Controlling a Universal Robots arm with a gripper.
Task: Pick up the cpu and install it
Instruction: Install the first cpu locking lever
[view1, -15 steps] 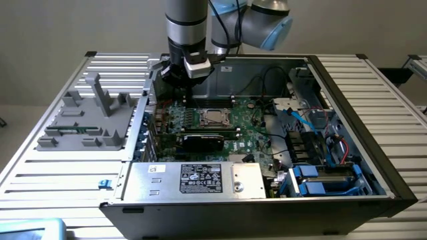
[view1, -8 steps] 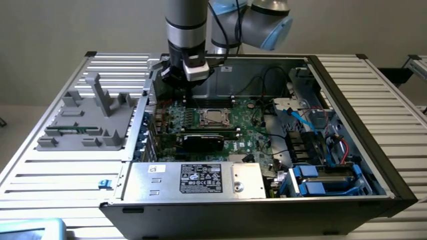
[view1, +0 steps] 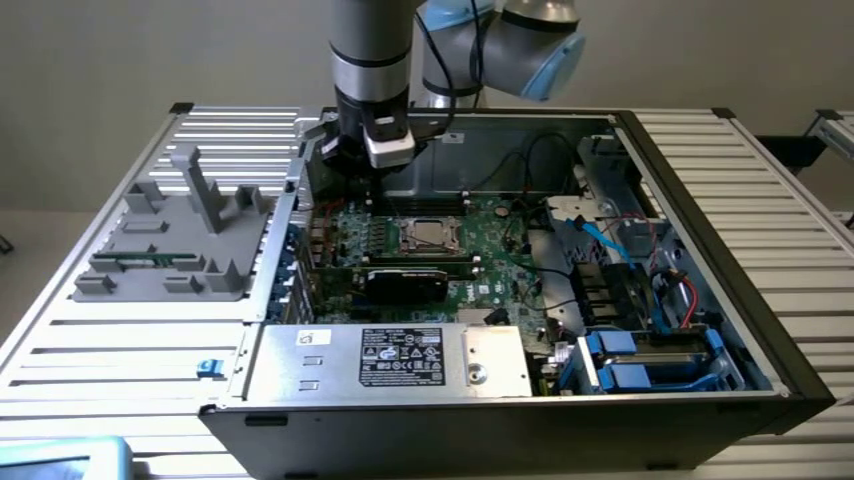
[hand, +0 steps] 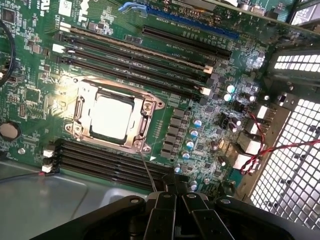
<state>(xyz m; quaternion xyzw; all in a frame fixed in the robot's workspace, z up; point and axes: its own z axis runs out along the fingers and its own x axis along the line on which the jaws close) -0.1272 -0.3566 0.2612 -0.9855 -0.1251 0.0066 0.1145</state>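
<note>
We judged the cpu (hand: 111, 116) already seated in its socket (hand: 149, 106) — the gripper (hand: 176, 192), fingers together and empty, hovered above the motherboard's (hand: 35, 75) far edge.

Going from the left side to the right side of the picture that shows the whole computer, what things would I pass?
grey plastic rack → cpu → light blue cable → red wires

Exterior view: elevated, set back at the near side, looking down into the whole open computer case (view1: 467, 435). Wrist view: close above the motherboard (hand: 35, 60), tilted downward. Shared: the cpu (hand: 112, 116) in its socket (hand: 145, 107), with the flanking memory slots (hand: 130, 50).
</note>
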